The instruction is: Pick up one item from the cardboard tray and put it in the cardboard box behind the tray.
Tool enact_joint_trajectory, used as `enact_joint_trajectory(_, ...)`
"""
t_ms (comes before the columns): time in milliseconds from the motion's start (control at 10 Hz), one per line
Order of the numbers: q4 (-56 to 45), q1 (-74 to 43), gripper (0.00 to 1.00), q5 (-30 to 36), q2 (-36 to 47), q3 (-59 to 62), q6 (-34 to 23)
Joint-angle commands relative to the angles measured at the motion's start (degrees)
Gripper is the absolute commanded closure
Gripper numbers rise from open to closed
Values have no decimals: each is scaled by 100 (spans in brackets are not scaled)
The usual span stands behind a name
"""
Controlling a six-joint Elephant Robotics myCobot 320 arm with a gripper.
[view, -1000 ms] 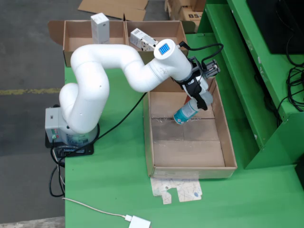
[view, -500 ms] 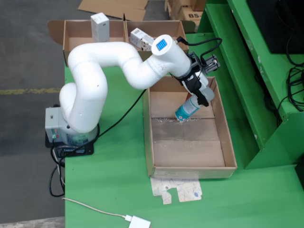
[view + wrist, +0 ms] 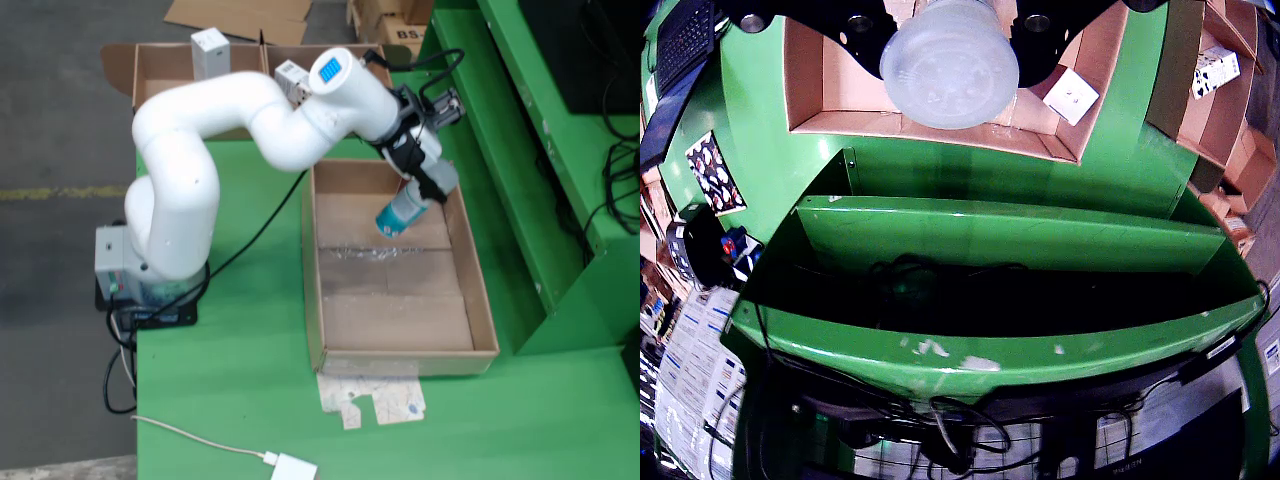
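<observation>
In the far end of the shallow brown cardboard tray [image 3: 470, 300], the tool [image 3: 420, 190] was clamped on a translucent plastic bottle with a blue label [image 3: 399, 214], holding it clear of the tray floor. The bottle's long axis slanted, its capped end toward the tool and its base down toward the tray's middle. Beyond the tray's far wall lay the open brown cardboard box [image 3: 160, 70], up and to the left in the fixed view, so the carry would likely run away from the tray over the green bench [image 3: 240, 350]. In the wrist view the bottle's pale round end [image 3: 950, 62] sat between the jaws.

One bottle [image 3: 403, 214], two white boxes [image 3: 210, 52] (both in the rear carton [image 3: 160, 70]), one tray [image 3: 480, 310].
</observation>
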Motion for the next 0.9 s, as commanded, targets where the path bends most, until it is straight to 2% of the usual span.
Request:
enact_joint_trajectory(0, -1071, 229, 100, -175, 284, 1385, 64)
enact_joint_trajectory(100, -1071, 229, 100, -175, 284, 1385, 64)
enact_joint_trajectory(200, -1644, 320, 100, -248, 259, 2169, 82)
enact_joint_trajectory(600, -2230, 566, 100, -415, 599, 2719, 156)
enact_joint_trajectory(800, -2492, 1075, 100, -735, 866, 2675, 253)
